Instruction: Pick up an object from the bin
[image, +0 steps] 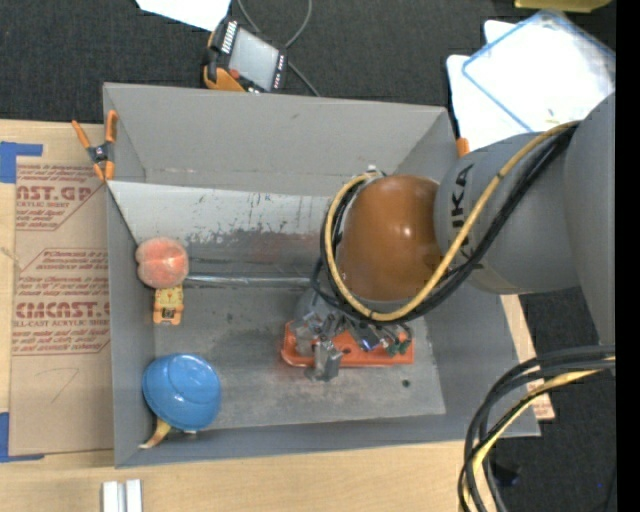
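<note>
i am down in the grey bin (260, 130), reaching in from the right. my pincer (324, 358) sits low at the bin floor, a little right of the middle and toward the near wall. right under it lies a flat orange-red thing (356, 353), long and thin. its left end pokes out beside my pincer and its right end carries some small green and blue bits. my pincer is over the left half of it, touching or just above, i cannot tell which. whether my pincer is open or closed i cannot tell either, since my own wrist with its round orange-brown cover (388, 245) hangs over it. black and yellow cables (340, 270) loop round that cover

the other things lie well apart from me, all on the left side of the bin. a peach-coloured ball (161, 262) rests by the left wall, toward the back of the floor. just in front of it is a small yellow toy (168, 306), nearly touching the ball. nearer the front left corner sits a blue domed thing (182, 388), with a yellowish bit sticking out beneath it toward the corner
</note>
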